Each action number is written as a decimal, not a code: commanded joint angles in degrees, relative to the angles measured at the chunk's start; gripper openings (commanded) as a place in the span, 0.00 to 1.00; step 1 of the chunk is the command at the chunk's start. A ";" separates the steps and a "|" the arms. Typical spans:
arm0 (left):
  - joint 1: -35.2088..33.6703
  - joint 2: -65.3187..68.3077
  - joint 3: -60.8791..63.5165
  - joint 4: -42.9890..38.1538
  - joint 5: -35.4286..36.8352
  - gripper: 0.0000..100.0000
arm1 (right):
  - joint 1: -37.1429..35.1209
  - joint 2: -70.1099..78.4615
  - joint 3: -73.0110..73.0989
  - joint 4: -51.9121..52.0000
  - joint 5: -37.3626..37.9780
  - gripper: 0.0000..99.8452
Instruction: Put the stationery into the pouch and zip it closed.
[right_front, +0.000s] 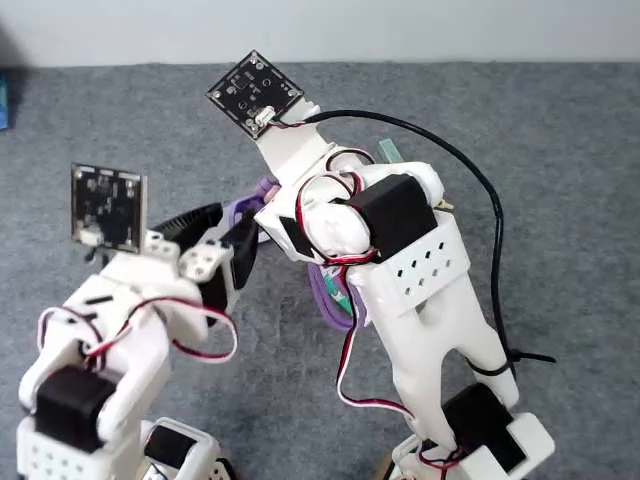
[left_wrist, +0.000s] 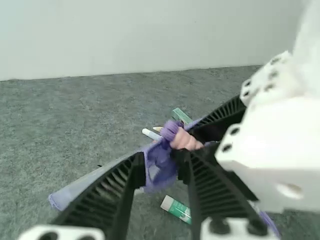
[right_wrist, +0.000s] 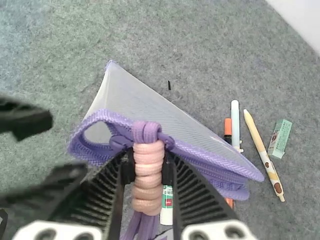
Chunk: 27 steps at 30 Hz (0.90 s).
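Observation:
A purple mesh pouch (right_wrist: 150, 107) is held up off the grey carpet by my right gripper. My right gripper (right_wrist: 147, 157) is shut on the pink ribbed zipper pull (right_wrist: 147, 172) at the pouch's zipper end. My left gripper (left_wrist: 160, 160) is part open at the pouch's purple edge (left_wrist: 159, 167), right beside the pull (left_wrist: 186, 142). On the carpet lie an orange pen (right_wrist: 227, 129), a white pen (right_wrist: 235, 122), a yellow pencil (right_wrist: 262, 150), a green eraser (right_wrist: 280, 138) and a glue stick (right_wrist: 167, 200), the last under the pouch. In the high view the pouch (right_front: 330, 295) hangs between the two arms.
A black cable (right_front: 480, 190) runs along the right arm down to its base. Grey carpet (right_front: 560, 200) lies open to the right and behind the arms. A pale wall (left_wrist: 150, 35) closes off the far side.

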 joint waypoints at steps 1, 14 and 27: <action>-1.41 2.20 -0.22 -2.99 0.53 0.14 | -0.84 1.19 1.14 0.13 -0.26 0.01; -1.76 1.93 6.73 0.44 0.35 0.14 | -0.84 1.10 1.05 -0.04 -0.26 0.01; -9.14 1.93 7.16 -0.62 -1.23 0.01 | -0.48 -1.36 1.14 0.66 0.18 0.01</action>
